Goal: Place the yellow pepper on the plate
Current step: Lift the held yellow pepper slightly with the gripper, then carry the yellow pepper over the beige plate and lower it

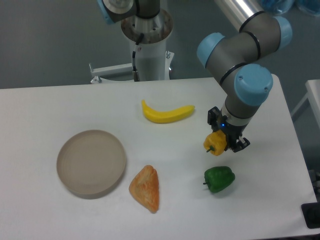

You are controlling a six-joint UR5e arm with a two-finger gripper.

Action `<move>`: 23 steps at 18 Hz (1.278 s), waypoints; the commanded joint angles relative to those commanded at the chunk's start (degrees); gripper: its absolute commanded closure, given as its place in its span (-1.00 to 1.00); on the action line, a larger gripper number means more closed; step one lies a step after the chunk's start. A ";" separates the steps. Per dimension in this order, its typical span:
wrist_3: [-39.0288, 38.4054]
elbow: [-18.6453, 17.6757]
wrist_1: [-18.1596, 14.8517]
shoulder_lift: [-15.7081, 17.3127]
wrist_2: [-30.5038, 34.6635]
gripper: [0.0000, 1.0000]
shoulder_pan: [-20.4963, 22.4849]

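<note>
The yellow pepper (215, 143) is small and yellow-orange with a short dark stem. It sits between the fingers of my gripper (223, 142), which is shut on it at the right side of the table, just above the green pepper in the picture. The pepper looks held well off the table surface. The plate (91, 162) is a round beige dish with a low rim, far to the left of the gripper, and nothing lies on it.
A green pepper (219, 179) lies just below the gripper in the picture. A yellow banana (167, 113) lies at the table's middle back. An orange-red triangular piece (145, 188) lies right of the plate. The arm's base post (148, 45) stands behind the table.
</note>
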 joint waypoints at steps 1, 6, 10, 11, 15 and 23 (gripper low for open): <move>0.00 0.00 0.00 0.09 0.00 0.86 0.00; -0.26 0.00 -0.09 0.44 -0.44 0.85 0.00; -6.32 -0.96 0.00 0.97 -7.03 0.87 0.09; -6.59 -1.84 0.00 1.31 -7.47 0.87 -0.43; -9.74 -9.64 1.66 6.57 -11.76 0.88 -3.68; -24.79 -18.81 13.80 10.64 -13.80 0.86 -18.27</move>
